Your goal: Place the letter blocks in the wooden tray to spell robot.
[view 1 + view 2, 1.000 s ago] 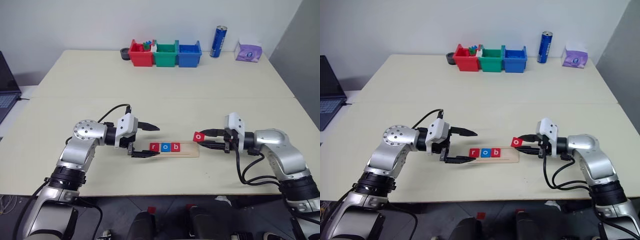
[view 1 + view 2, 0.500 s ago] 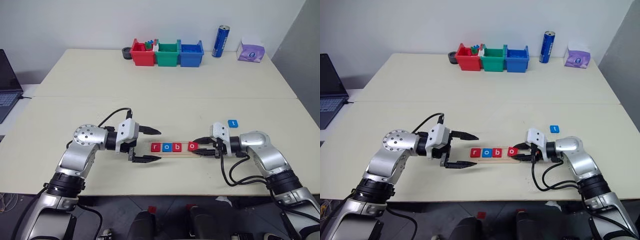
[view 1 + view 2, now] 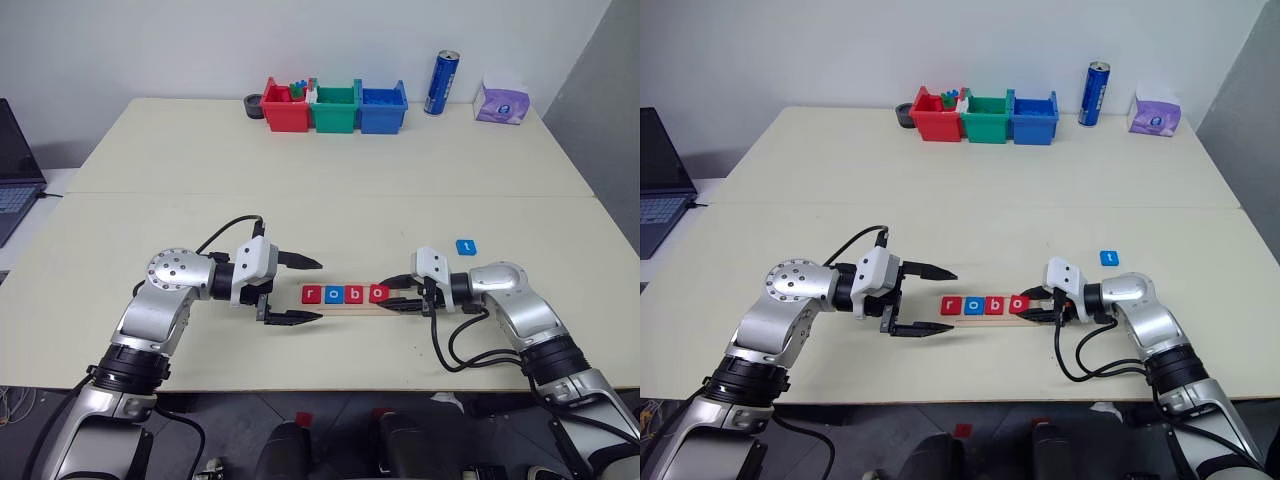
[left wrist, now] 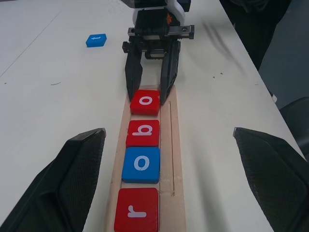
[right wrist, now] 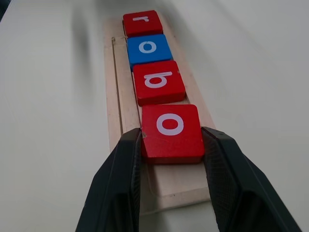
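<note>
Red, the second "o" block (image 5: 171, 133) sits clamped between the fingers of my right end effector (image 3: 398, 298), set down in the wooden tray (image 4: 177, 159) as fourth in line after "r", "o", "b", so my step is seating this tile. My left end effector (image 3: 292, 290) hangs wide open, holding nothing, just off the tray's other end. Next I judge I must let go cleanly and fetch the blue "t" block (image 3: 465, 246), lying on the worktop (image 3: 330, 180) beyond my right arm; whether the tile lies flat in the groove is hidden by my fingers.

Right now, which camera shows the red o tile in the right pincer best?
The right wrist view: the red o tile sits large between the right pincer fingers. The left wrist view shows it smaller; both eye views, tiny.
</note>
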Available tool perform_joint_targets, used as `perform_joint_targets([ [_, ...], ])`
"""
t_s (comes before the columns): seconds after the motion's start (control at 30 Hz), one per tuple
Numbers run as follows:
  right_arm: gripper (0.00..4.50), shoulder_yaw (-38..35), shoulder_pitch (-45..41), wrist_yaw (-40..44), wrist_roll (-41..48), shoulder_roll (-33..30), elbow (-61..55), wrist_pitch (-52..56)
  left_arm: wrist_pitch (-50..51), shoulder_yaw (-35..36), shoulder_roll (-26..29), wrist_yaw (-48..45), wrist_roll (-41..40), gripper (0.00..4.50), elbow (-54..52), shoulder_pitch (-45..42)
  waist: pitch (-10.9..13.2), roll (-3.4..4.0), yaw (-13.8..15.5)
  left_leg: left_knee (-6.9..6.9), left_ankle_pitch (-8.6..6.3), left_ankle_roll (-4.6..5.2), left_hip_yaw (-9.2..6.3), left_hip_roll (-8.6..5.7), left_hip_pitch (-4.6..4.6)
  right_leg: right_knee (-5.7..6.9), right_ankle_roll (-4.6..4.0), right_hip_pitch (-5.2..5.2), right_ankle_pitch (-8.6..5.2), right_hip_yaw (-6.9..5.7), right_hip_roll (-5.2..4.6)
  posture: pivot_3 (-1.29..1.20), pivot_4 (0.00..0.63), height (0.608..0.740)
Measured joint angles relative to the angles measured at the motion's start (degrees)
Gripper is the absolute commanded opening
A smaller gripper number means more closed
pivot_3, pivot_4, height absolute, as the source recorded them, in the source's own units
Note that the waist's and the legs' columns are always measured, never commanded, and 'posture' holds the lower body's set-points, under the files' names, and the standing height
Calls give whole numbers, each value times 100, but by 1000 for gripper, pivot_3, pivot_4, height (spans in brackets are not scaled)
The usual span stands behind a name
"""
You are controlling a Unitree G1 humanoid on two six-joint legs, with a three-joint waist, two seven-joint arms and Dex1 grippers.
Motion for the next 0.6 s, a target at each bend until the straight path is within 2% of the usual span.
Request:
perform_joint_targets([
  [0.6,1442,12,-40,7,-192,132,72,-269,-1,0,3,4,2,4500,0,2,0,0,-1,0,0,0,0,0,0,1,0,0,0,0,0,0,150,740],
])
